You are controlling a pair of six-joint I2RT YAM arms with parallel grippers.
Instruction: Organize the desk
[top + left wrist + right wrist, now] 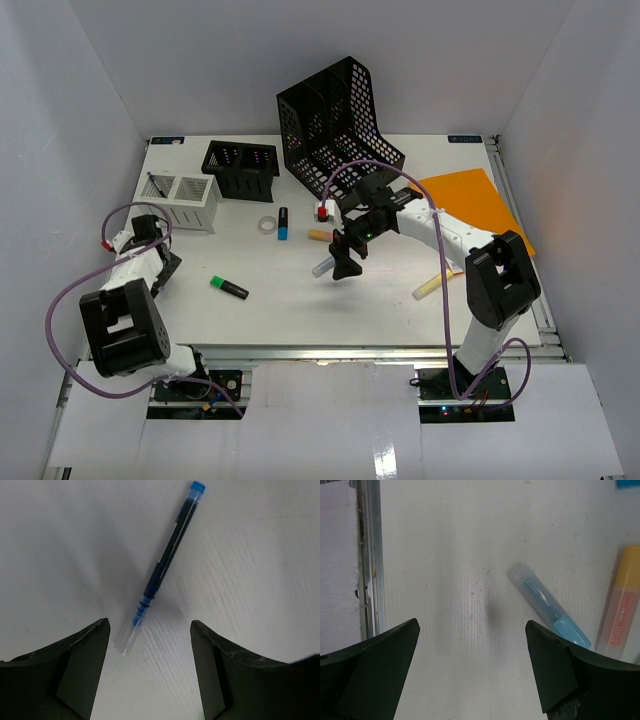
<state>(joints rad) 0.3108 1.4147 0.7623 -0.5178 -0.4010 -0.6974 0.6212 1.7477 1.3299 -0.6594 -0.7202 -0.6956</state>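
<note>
The desk (300,310) is a white tabletop with pens and markers scattered over it. My left gripper (149,626) hangs open at the desk's left side (150,235). A blue pen (165,565) lies just ahead of it, its clear capped tip pointing in towards the gap near the left finger, and nothing is held. Over the middle of the desk my right gripper (472,625) (345,262) is open above bare tabletop. A pale blue highlighter (547,605) lies just ahead of its right finger (555,660).
A black file rack (340,125), a black mesh organizer (240,168) and a white mesh organizer (185,200) stand at the back. An orange folder (480,205) lies at the right. Also loose are a green highlighter (229,287), a tape roll (268,226), a yellow highlighter (427,288) and an orange marker (620,605).
</note>
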